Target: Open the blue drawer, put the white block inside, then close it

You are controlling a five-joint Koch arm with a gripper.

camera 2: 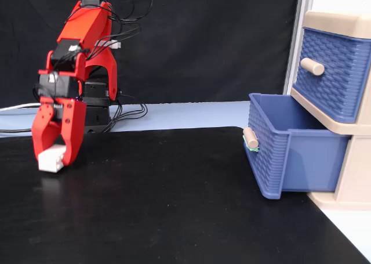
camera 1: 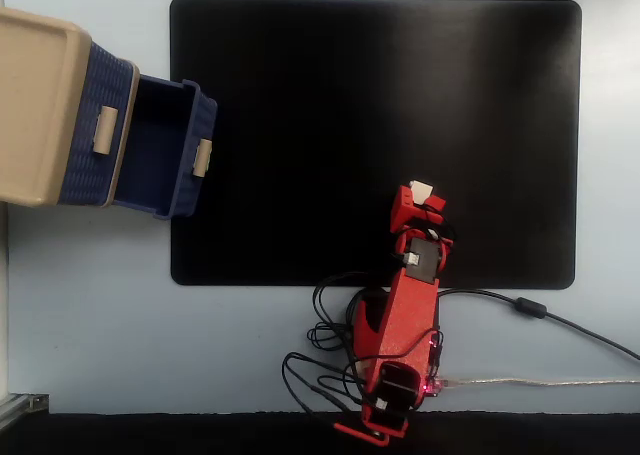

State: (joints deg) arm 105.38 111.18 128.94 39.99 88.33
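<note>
the red plastic tool (camera 2: pixel 54 159) is low over the black rectangular mat (camera 2: pixel 174 200), its two jaws clamped on the small cream-white studded block (camera 2: pixel 50 159), one jaw on either side. in the fixed view from the side the block sits right at the mat surface; whether it touches or hangs just clear, i cannot tell. from above, the block (camera 1: pixel 421 190) peeks out at the tip of the tool (camera 1: pixel 424 197), near the lower middle of the mat (camera 1: pixel 350 95). it looks roughly square, so no clear long axis shows.

over at the beige plastic cabinet (camera 1: pixel 35 105), the lower dark blue woven-textured drawer (camera 2: pixel 284 154) is pulled out, open side up, its long axis running straight out from the cabinet toward the mat. its front, with the small beige handle (camera 2: pixel 250 138), faces the arm's side of the bench. from above, its front end (camera 1: pixel 190 155) overhangs the mat's left edge. the upper blue woven drawer (camera 2: pixel 333 72) sits pushed in.

block and open drawer are well apart, with bare mat between them. the pale blue bench (camera 1: pixel 100 315) carries black cables (camera 1: pixel 330 355) around the arm's base.
</note>
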